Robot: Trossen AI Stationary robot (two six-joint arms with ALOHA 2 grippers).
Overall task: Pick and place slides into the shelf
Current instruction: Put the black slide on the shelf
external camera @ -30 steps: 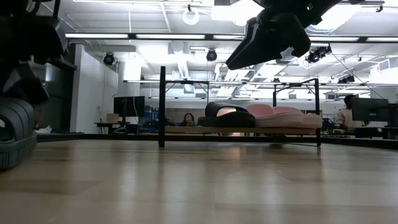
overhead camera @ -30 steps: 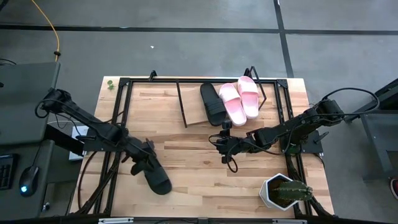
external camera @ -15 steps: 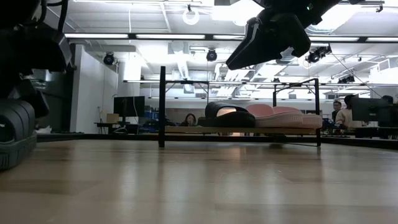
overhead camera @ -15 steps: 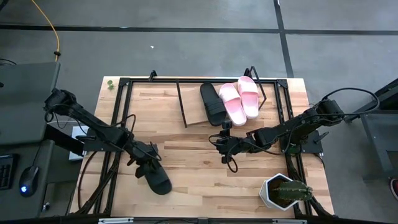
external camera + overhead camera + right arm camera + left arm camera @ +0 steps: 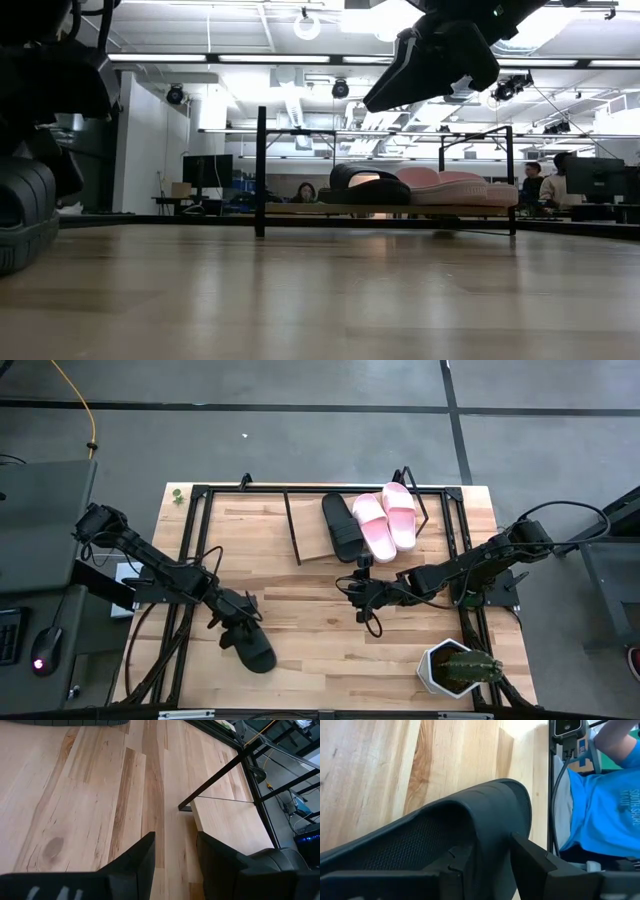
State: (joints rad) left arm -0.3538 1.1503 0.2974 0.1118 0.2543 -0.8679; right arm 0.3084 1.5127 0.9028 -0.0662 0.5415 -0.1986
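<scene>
Black slide (image 5: 252, 644): on the tabletop (image 5: 320, 650), near its front-left part, well apart from the shelf (image 5: 330, 545). Left pincer (image 5: 237, 622): open around this slide's strap. Second black slide (image 5: 343, 526) and two pink slides (image 5: 387, 520): side by side on the shelf board at the far edge. Right pincer (image 5: 362, 594): fingers (image 5: 142, 857) apart, holding nothing, raised above mid-tabletop, in front of the shelf.

Partial "SOUTH SHORE" on blue shirt (image 5: 615, 815)

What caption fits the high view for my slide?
Left gripper straddles the last black slide's strap; right gripper waits, empty, before the shelf.
</scene>
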